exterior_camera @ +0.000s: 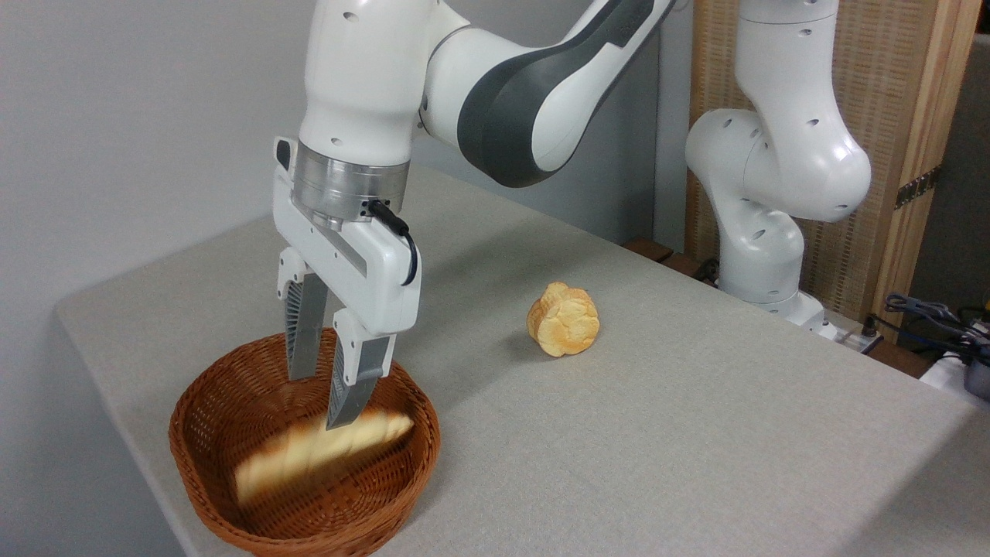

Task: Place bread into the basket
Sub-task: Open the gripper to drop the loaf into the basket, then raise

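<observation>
Here the gripper (321, 402), fingers parted, hangs over the wicker basket (193, 422); the blurred loaf (309, 460) lies tilted inside. Risk: it may settle against the rim and tip out.

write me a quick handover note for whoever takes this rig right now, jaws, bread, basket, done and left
Gripper: jaws open, hanging over the basket, nothing held.
Bread: inside the basket, motion-blurred, so it looks just released and not yet settled; its exact resting pose cannot be told.
Small round bun: on the table, right of the basket, untouched.
Done: bread is in the basket.
Left: probably just lift the arm clear and confirm the loaf has settled inside.
</observation>
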